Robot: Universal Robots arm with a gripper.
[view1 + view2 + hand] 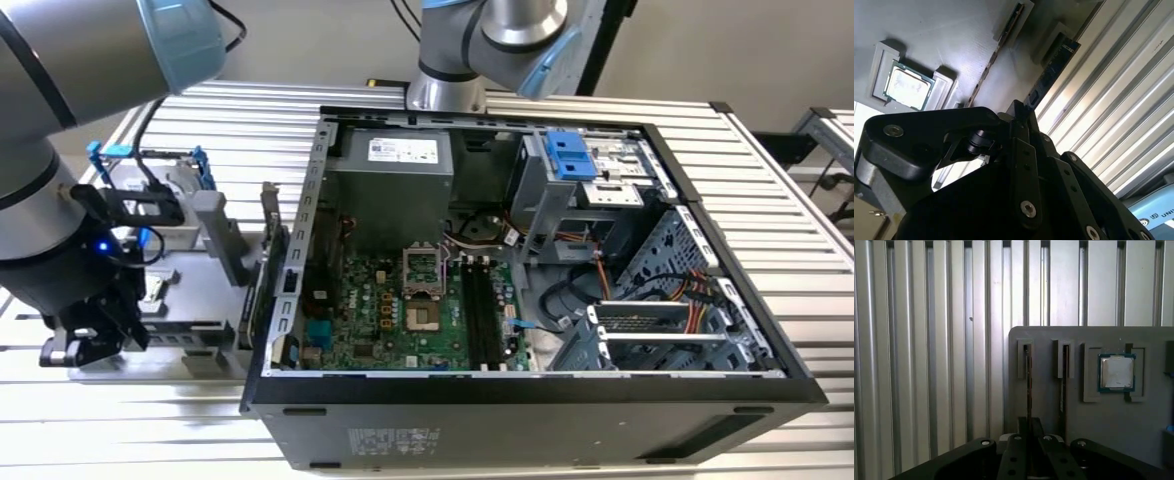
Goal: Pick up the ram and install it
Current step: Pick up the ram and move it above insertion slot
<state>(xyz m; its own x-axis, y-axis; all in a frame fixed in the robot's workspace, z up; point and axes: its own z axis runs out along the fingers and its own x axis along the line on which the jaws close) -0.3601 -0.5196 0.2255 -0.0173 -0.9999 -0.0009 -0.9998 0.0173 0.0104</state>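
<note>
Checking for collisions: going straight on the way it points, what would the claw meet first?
Probably the grey holder, directly ahead of the claw and the ram it holds; whether they touch is unclear.

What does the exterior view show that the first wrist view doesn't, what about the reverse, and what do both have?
Exterior view, not the first wrist view: the open computer case with its motherboard, the black memory slots, which look empty, and the arm.
First wrist view, not the exterior: the ram seen edge-on, held in the claw's fingers, and the square CPU chip in its pocket.
Both: the claw low at the grey fixture on the slatted table.
</note>
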